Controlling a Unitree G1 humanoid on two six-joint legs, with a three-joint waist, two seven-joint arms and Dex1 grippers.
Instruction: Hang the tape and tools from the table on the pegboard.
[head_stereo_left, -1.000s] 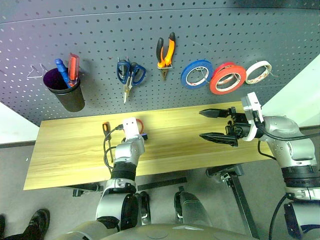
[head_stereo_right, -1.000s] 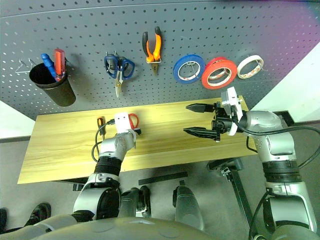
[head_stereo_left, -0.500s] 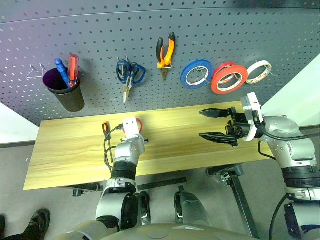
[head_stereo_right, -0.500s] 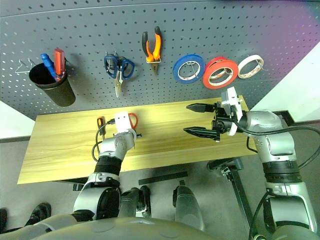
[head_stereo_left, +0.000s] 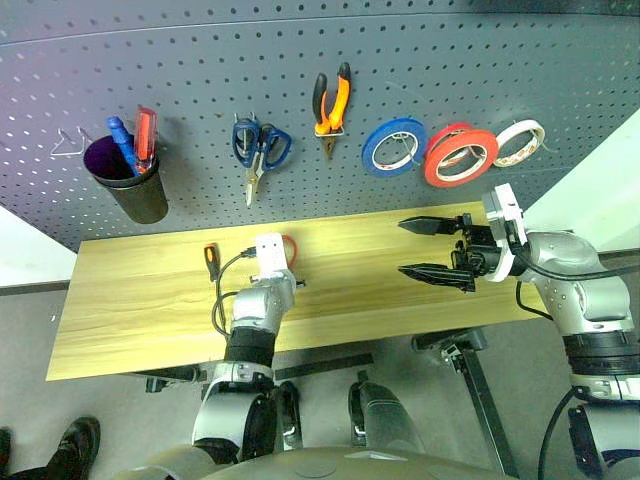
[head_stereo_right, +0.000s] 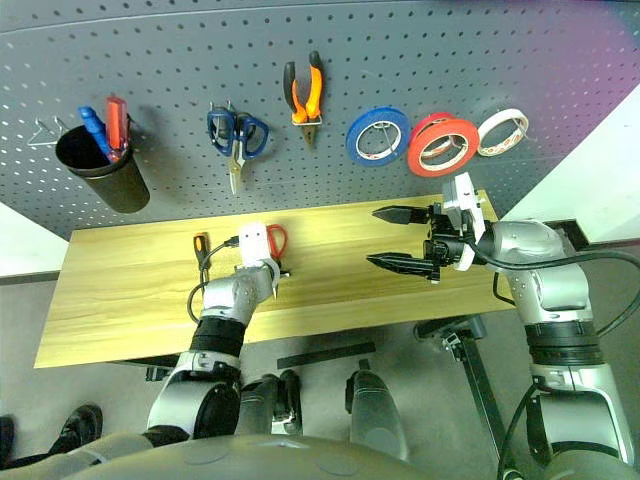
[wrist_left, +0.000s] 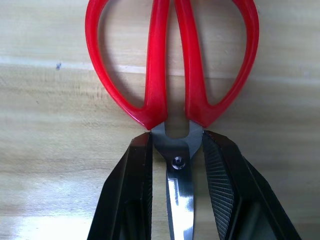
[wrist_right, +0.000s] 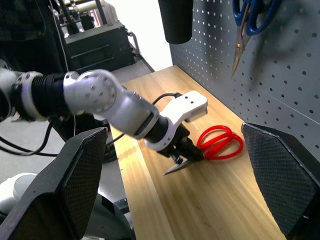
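The red-handled scissors (wrist_left: 155, 75) lie flat on the light wood table (head_stereo_left: 130, 300). My left gripper (wrist_left: 177, 145) is shut on them at the pivot, one finger against each side. Seen from my head, the scissors (head_stereo_left: 290, 250) lie at the table's middle-left, just beyond that gripper (head_stereo_left: 285, 280). The orange-and-black screwdriver (head_stereo_left: 211, 262) lies to their left. The pliers (head_stereo_left: 333, 105) and the big red tape (head_stereo_left: 460, 155) hang on the pegboard (head_stereo_left: 200, 60). My right gripper (head_stereo_left: 402, 248) hovers open and empty over the table's right part, pointing left.
On the pegboard hang a black cup (head_stereo_left: 130, 185) holding blue and red tools, blue-handled scissors (head_stereo_left: 258, 148), a blue tape roll (head_stereo_left: 392, 147) and a white roll (head_stereo_left: 518, 143). A wire hook (head_stereo_left: 70, 145) sits left of the cup. A person's shoe (head_stereo_left: 70, 445) shows on the floor.
My left gripper has gone from open to shut around the scissors' pivot, and its wrist has rolled a little. The right arm has kept still.
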